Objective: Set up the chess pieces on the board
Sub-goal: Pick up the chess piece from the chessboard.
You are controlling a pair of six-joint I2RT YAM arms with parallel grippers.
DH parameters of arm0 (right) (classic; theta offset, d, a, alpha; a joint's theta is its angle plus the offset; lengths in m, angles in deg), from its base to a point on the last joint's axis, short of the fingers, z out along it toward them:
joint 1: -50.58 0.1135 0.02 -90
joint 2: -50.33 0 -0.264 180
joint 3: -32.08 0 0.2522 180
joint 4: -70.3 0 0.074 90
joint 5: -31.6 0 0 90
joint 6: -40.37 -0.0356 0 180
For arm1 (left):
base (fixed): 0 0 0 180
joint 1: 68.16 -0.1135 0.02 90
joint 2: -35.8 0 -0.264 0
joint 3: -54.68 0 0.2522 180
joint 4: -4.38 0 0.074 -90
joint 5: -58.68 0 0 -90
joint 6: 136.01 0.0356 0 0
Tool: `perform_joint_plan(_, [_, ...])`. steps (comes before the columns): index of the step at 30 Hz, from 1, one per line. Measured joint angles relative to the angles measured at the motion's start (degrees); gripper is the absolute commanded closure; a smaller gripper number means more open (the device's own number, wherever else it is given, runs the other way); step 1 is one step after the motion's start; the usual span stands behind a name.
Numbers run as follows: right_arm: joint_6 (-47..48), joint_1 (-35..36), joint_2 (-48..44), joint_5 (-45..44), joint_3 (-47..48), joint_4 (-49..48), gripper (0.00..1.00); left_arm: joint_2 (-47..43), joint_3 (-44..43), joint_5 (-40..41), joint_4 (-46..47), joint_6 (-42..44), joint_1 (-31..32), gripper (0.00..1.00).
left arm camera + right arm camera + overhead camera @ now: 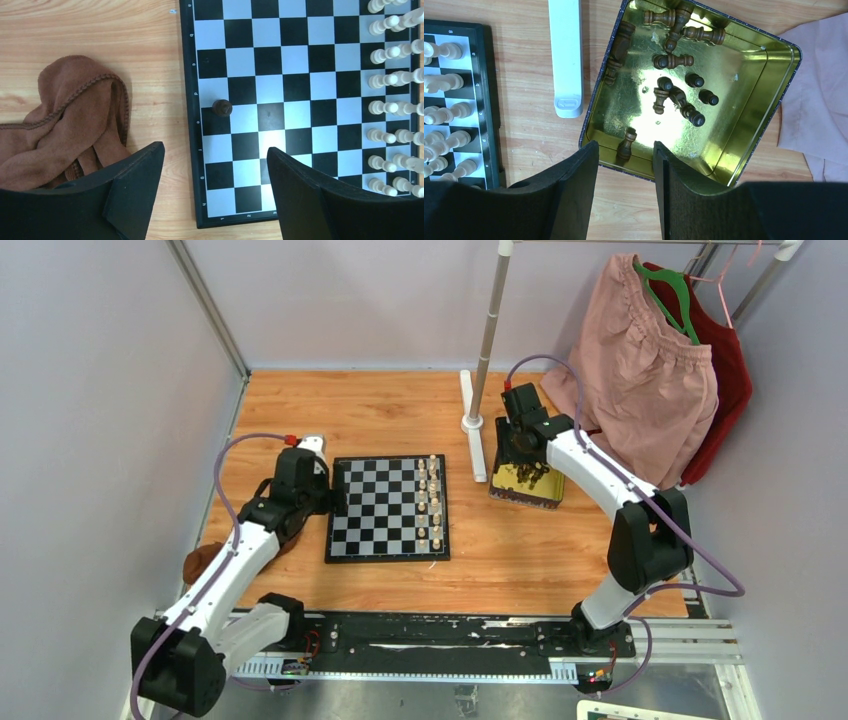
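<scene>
Wood-grain bench (300, 410) carries the board (385, 540), which lies flat between the two arms, nearer the left one. Cream pieces (428, 502) stand upright in two rows along the board's right-hand side, one to a square. From the left wrist they show as pairs running down that edge (385, 107). A lone dark piece (222, 107) stands upright in the column of squares just inside the board's left rim, well apart from the cream rows, and the squares between them are bare. The left claw (215, 150) hangs over that left rim with its jaws spread wide and nothing between them. The lone dark piece sits just beyond the fingertips, touched by neither. A brown cloth (65, 120) lies crumpled on the bench just left of the board, partly under the left finger (130, 190) in that view. To the right of the board, past a white rack foot (566, 55), a gold tray (774, 100) sits at a slant on the bench. It holds the rest of the dark pieces (674, 61). Several lie on their sides near its far wall and middle, and a few stand upright. The right claw (625, 150) hangs over the tray's near rim, jaws partly open and holding nothing. One dark piece by that rim shows just past the gap between the fingers, and whether it touches either cannot be told. A pink garment (819, 100) rests on the bench just beside the tray's far side.
</scene>
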Motion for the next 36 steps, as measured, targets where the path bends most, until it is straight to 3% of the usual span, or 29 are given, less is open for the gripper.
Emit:
perform_joint_plan(20, [-0.09,0.0,0.13,0.26,-0.28,-0.17,0.52,14.64,-0.02,0.7,8.66,1.64,0.39,0.37])
perform_joint_plan(36, [-0.09,0.0,1.73,0.26,-0.28,-0.15,0.52,20.02,-2.08,0.76,10.78,2.29,0.44,0.62])
